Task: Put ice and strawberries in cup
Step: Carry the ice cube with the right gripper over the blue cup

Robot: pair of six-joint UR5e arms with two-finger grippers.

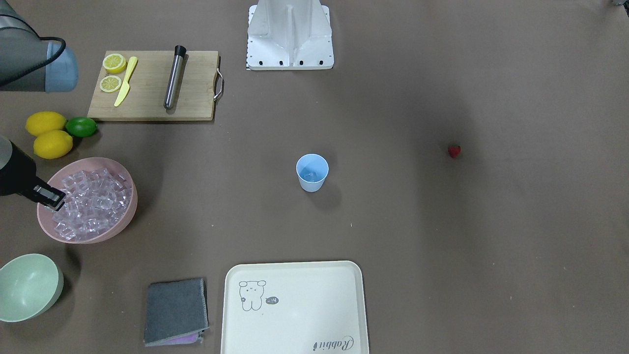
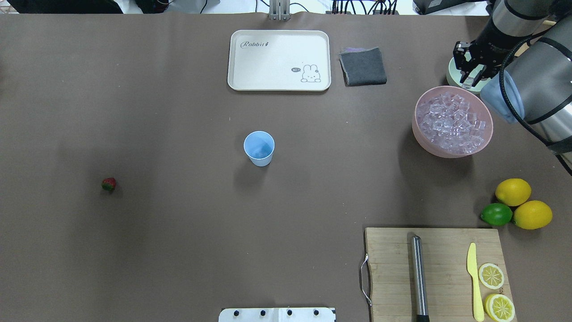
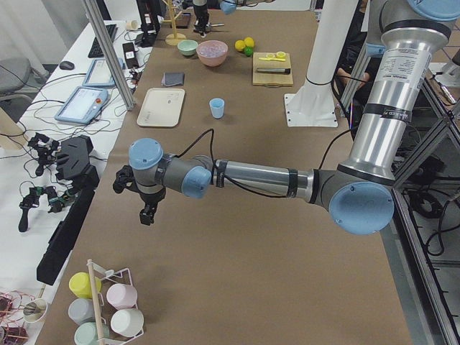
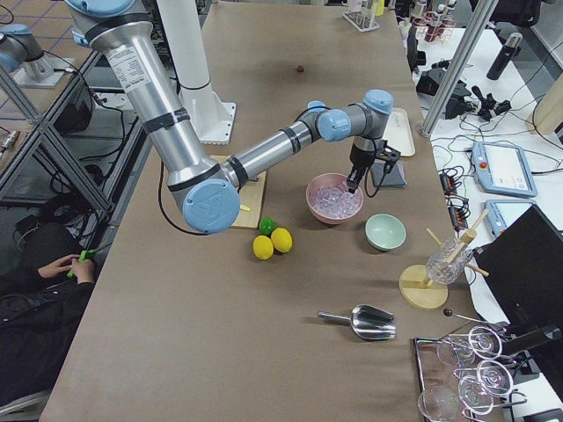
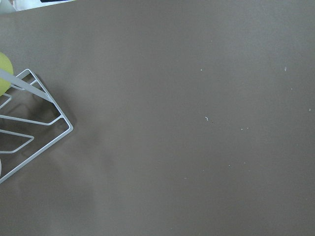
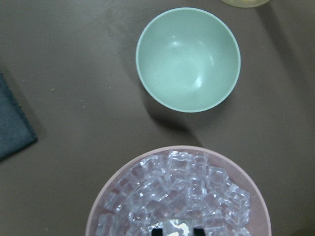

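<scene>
The light-blue cup (image 1: 312,172) stands upright mid-table, also in the overhead view (image 2: 258,148), with a bit of ice showing inside. Many ice cubes (image 2: 453,120) fill the pink bowl (image 1: 125,216). The red strawberry (image 2: 108,184) lies alone far on the cup's other side (image 1: 454,151). My right gripper (image 1: 49,196) hangs over the pink bowl's rim; in its wrist view an ice cube (image 6: 177,228) sits between the fingertips (image 6: 198,230). My left gripper (image 3: 144,212) shows only in the exterior left view, far from the cup, and I cannot tell if it is open or shut.
A pale green bowl (image 6: 188,59) stands beside the pink bowl. A grey cloth (image 2: 363,66) and a white tray (image 2: 250,82) lie at the far edge. Two lemons (image 2: 532,214), a lime (image 2: 496,214) and a cutting board (image 2: 389,268) with a metal rod, a knife and lemon slices sit near my right side.
</scene>
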